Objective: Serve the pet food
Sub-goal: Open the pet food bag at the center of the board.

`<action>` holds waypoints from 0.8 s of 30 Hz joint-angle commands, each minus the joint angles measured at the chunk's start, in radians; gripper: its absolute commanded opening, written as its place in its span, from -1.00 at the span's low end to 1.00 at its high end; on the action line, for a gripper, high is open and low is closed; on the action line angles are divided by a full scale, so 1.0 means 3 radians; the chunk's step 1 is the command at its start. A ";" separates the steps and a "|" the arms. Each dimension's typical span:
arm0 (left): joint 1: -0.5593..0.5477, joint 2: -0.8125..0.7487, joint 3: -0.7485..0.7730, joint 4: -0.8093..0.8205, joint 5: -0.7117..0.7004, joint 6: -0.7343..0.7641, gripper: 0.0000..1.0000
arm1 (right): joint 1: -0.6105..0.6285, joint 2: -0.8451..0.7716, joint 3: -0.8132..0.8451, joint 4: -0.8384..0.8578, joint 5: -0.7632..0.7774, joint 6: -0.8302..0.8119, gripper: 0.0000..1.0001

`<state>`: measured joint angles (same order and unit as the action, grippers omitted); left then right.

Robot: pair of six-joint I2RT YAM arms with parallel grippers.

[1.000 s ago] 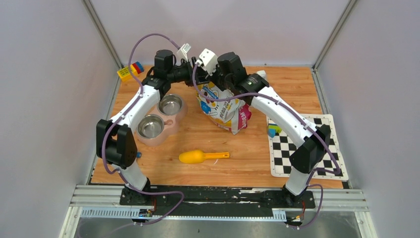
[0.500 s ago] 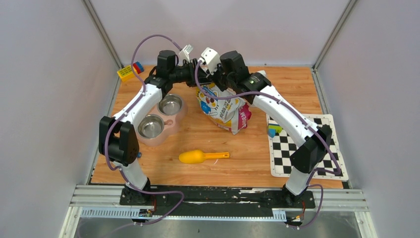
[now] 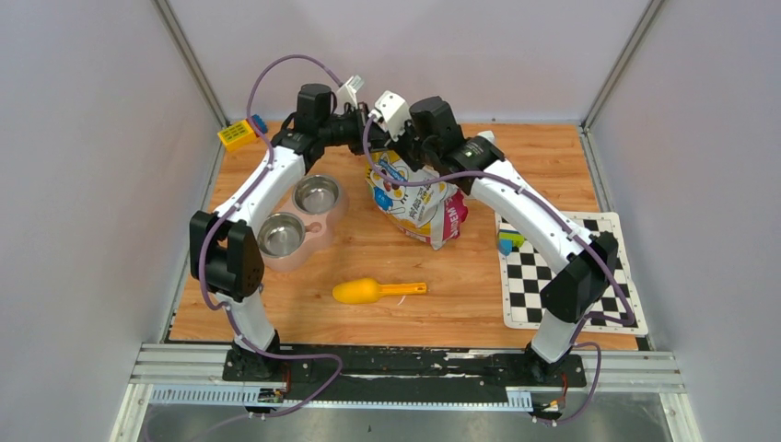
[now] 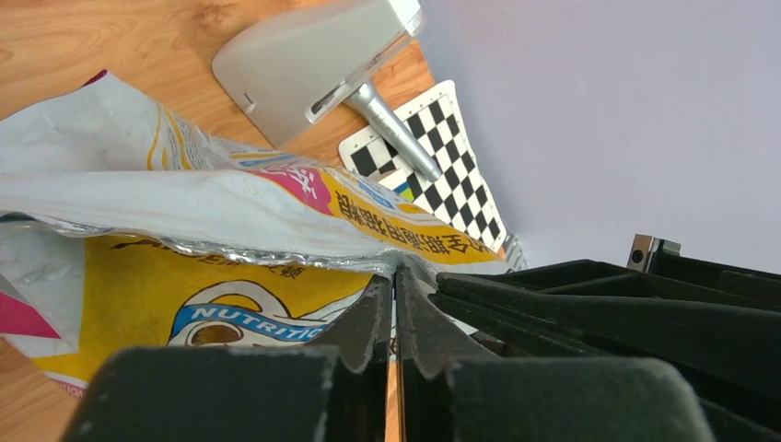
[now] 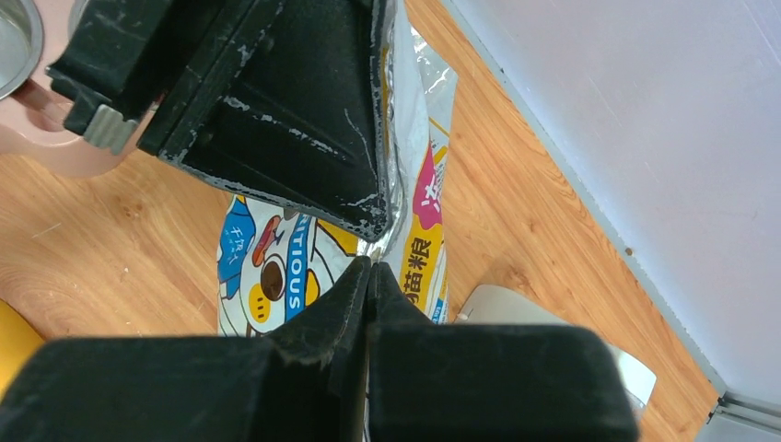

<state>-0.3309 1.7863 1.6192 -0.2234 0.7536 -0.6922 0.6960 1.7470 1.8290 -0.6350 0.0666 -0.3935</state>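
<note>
The pet food itself is hidden inside its crinkly yellow-and-white bag (image 3: pixel 414 198), which stands at the back middle of the table. My left gripper (image 3: pixel 371 145) is shut on the bag's silver-lined top edge; the left wrist view shows the pinch (image 4: pixel 396 272) and the bag (image 4: pixel 184 184) under it. My right gripper (image 3: pixel 387 155) is shut on the same top edge right beside it, as the right wrist view shows (image 5: pixel 370 267), with the bag (image 5: pixel 267 267) below. The two grippers' fingers almost touch.
A pink double steel bowl (image 3: pixel 318 227) sits left of the bag. A yellow scoop (image 3: pixel 368 291) lies in front. A checkerboard mat (image 3: pixel 562 276) with a small block (image 3: pixel 507 243) is on the right. Toy blocks (image 3: pixel 238 134) sit back left. A grey object (image 4: pixel 313 55) lies behind the bag.
My left gripper has moved right to the bag's top and shut on its edge. The right gripper has stayed shut on the bag.
</note>
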 commanded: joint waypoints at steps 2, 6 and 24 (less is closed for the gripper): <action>-0.0001 0.0057 0.0271 -0.0140 -0.0127 0.0154 -1.00 | -0.0007 -0.0141 -0.0046 0.0111 0.0142 -0.0135 -0.97; -0.0001 0.0057 0.0289 -0.0104 -0.0069 0.0100 -1.00 | 0.0010 -0.0135 -0.0074 0.0158 0.0248 -0.0231 -0.61; 0.0000 -0.0212 0.0125 -0.0249 -0.0260 0.0013 -1.00 | 0.0082 -0.0092 -0.0118 0.0397 0.0751 -0.0595 -1.00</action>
<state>-0.3344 1.7916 1.6482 -0.2710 0.7380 -0.7059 0.7242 1.7393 1.7824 -0.5613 0.2192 -0.5381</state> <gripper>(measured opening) 0.007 0.009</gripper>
